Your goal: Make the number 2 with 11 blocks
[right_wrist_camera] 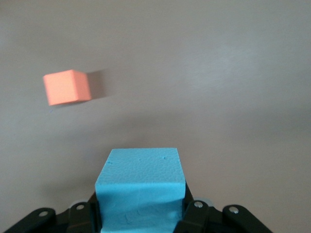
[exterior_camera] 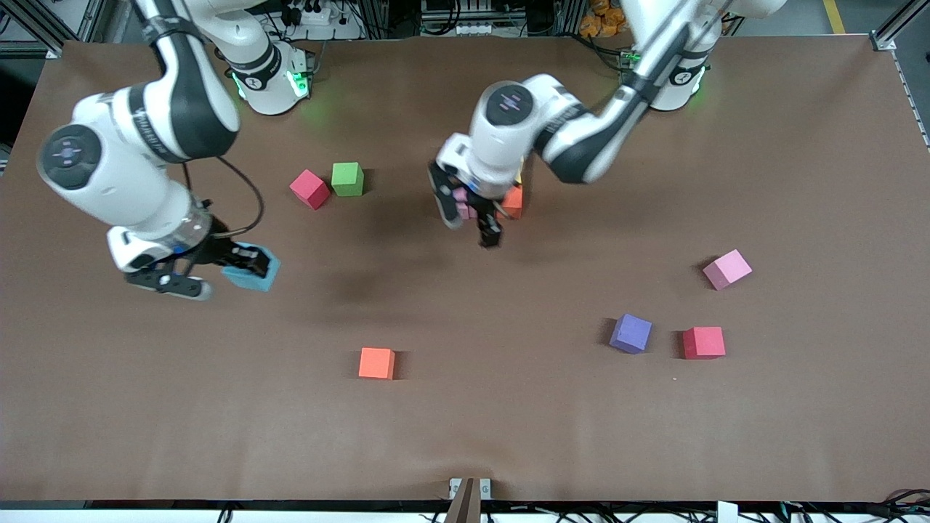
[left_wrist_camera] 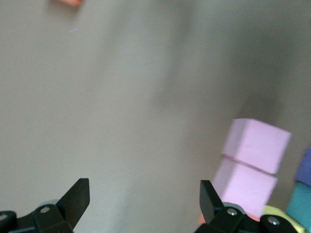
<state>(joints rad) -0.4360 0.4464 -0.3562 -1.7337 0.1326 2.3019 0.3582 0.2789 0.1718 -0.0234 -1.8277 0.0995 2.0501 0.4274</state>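
My right gripper (exterior_camera: pixel 236 265) is shut on a blue block (exterior_camera: pixel 253 270), held above the table toward the right arm's end; that blue block (right_wrist_camera: pixel 141 187) fills the space between the jaws of the right gripper (right_wrist_camera: pixel 141 216). My left gripper (exterior_camera: pixel 468 218) hangs open and empty over mid-table, at a cluster of blocks: pink (exterior_camera: pixel 463 211), orange (exterior_camera: pixel 514 201), a yellow sliver (exterior_camera: pixel 519 178). Beside one finger of the left gripper (left_wrist_camera: pixel 144 199) sit two touching pink blocks (left_wrist_camera: pixel 255 145), with purple (left_wrist_camera: pixel 305 167), blue (left_wrist_camera: pixel 299 206) and yellow (left_wrist_camera: pixel 282 213) edges.
Loose cubes lie about: crimson (exterior_camera: pixel 310 189) beside green (exterior_camera: pixel 347 179), orange (exterior_camera: pixel 376 363) near the front, purple (exterior_camera: pixel 630 333), red (exterior_camera: pixel 703 342) and pink (exterior_camera: pixel 726 269) toward the left arm's end. The orange cube (right_wrist_camera: pixel 66 87) also shows below my right gripper.
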